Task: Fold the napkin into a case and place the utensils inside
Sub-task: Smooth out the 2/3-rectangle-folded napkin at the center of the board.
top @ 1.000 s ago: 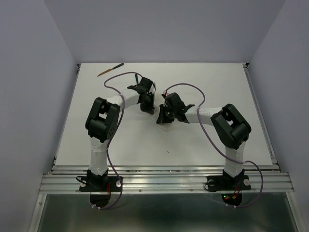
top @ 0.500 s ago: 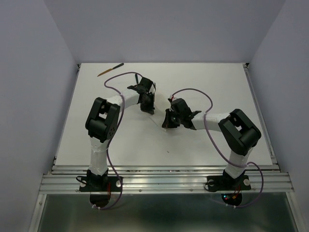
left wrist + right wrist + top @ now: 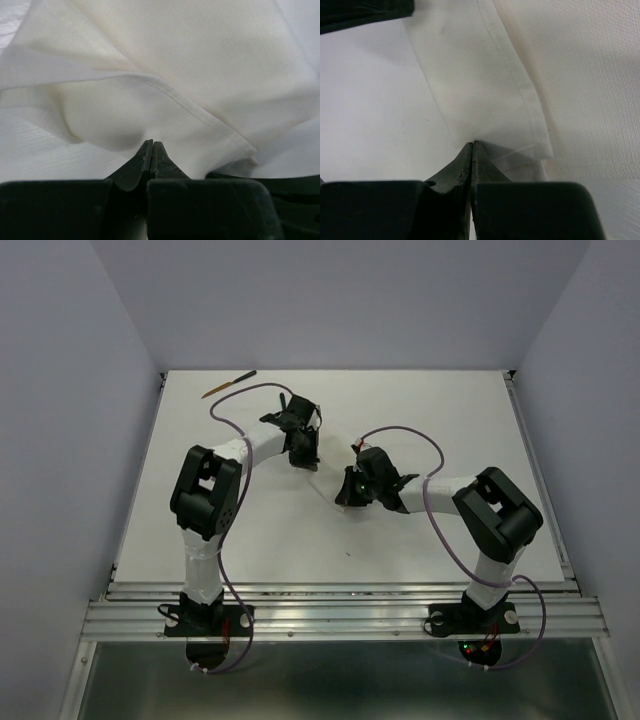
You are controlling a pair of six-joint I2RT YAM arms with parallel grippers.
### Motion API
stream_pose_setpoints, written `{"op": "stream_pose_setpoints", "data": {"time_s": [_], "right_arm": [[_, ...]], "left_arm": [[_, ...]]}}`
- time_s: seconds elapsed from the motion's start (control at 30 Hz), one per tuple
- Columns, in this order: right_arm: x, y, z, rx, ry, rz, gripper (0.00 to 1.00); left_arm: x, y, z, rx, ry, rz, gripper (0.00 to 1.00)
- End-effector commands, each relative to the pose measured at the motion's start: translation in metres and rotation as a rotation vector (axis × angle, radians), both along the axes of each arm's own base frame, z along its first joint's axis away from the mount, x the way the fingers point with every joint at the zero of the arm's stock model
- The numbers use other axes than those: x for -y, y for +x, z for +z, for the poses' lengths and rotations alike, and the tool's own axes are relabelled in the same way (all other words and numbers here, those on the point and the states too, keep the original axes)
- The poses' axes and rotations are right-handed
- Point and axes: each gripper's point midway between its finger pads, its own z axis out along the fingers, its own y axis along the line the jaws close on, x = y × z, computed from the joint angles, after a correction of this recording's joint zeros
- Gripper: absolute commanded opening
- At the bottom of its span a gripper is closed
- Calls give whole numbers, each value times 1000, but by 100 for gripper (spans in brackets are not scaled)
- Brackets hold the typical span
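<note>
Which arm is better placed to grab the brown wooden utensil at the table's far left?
Left. The brown wooden utensil lies far left, nearer the left end effector than the right end effector. Both pinch the white cloth napkin, so release comes first.

white table (image 3: 450,410) w/ the napkin (image 3: 200,75) bunched up on it, 1 wooden utensil (image 3: 229,384) lying well apart from napkin, far-left of it

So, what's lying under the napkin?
Nothing shows under it: the napkin is bunched in folds that cover whatever lies beneath. Around it only white table shows; two utensils lie uncovered toward the far edge.
</note>
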Motion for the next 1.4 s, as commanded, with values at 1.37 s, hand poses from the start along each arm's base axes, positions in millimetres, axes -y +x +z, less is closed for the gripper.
{"op": "stream_pose_setpoints", "data": {"time_s": [1.37], "right_arm": [[7, 3, 5, 16, -45, -16, 1]], "left_arm": [[-74, 43, 53, 117, 118, 304, 0]]}}
